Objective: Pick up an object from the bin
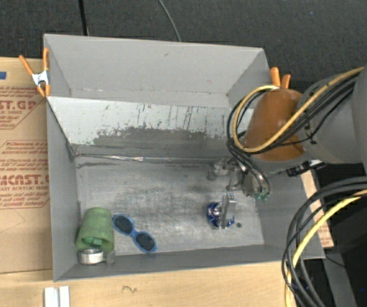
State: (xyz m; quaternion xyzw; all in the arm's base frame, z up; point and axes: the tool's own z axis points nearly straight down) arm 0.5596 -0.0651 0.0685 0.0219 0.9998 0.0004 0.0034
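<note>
From the camera view, the hand (228,204) was down low near the front right of the bin (158,184), right above a small blue and white thing (218,216), maybe touching it. Honestly couldn't tell if the hand was open or closed. Way over at front left lay a green container (96,228), with blue sunglasses (134,233) just beside it.

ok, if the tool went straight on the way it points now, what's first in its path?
Most likely the small blue and silver thing lying by the bin's right side, just off the tool's tip. Depth is unclear, so it may already touch.
</note>
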